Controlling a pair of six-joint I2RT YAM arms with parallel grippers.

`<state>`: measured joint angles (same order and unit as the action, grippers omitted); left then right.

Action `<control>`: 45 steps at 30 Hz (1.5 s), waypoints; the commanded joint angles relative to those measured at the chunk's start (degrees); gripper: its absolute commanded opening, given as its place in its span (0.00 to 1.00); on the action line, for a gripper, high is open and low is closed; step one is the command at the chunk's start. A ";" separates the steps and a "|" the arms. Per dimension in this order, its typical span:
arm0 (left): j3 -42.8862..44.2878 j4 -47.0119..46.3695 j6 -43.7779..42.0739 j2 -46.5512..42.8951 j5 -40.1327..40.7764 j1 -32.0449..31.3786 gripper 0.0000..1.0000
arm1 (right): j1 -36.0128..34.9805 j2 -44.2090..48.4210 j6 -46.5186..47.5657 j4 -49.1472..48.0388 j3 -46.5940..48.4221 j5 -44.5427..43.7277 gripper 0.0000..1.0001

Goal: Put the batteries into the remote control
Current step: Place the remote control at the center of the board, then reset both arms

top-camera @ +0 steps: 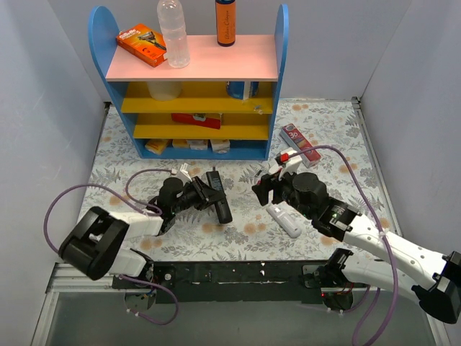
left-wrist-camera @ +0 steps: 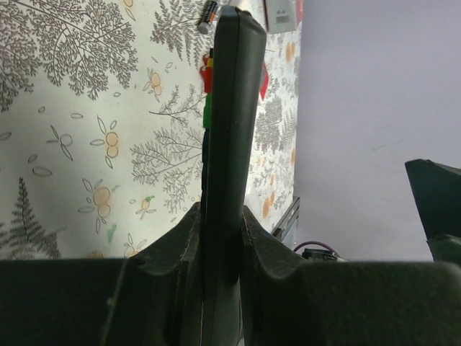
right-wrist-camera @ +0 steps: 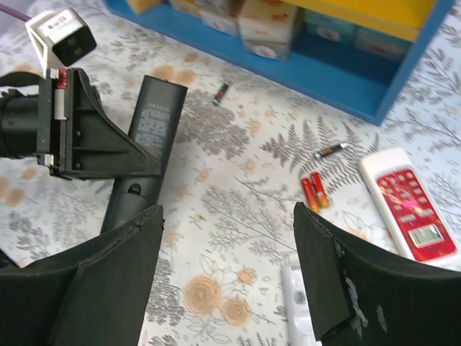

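While the left gripper point(top-camera: 204, 196) is pinching the black remote control point(top-camera: 220, 198) across its two broad faces, jaws shut tight on its near half, it is acting as a clamp. The grip is leaving the thin edges free. The remote's long axis is running near to far, its far end pointing at the blue shelf point(top-camera: 277, 86) and leaning slightly left. From the right wrist view, its labelled back is facing up and rightward, which I judge is meant to present the battery bay to the other arm.

Right of it, the batteries point(right-wrist-camera: 315, 193) are lying loose on the floral table point(top-camera: 324, 130). An orange pair is sitting side by side, and two dark cells point(right-wrist-camera: 222, 92) are resting farther off toward the shelf, all apart from the remote.

Farther right, the right gripper point(top-camera: 265, 189) is hovering with jaws spread wide, gripping nothing, just above a white remote point(top-camera: 284, 220), probably lining up for a cell.
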<state>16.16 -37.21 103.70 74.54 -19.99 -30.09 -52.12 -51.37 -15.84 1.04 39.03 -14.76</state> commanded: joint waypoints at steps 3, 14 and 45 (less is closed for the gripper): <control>7.74 -3.74 -2.80 12.01 -5.75 -0.68 0.22 | 0.44 4.70 1.42 5.02 -1.85 -8.43 0.80; 4.77 -4.45 1.23 20.56 -4.19 -0.68 0.73 | 0.88 9.71 2.04 11.61 -2.11 -16.60 0.81; 28.31 55.32 -33.12 -52.30 54.08 3.89 0.98 | 1.14 27.47 4.85 18.74 1.14 -38.76 0.86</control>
<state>43.42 14.98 76.42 23.38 28.18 -26.41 -51.09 -25.10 -12.12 22.50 38.00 -50.94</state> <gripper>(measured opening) 0.981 0.853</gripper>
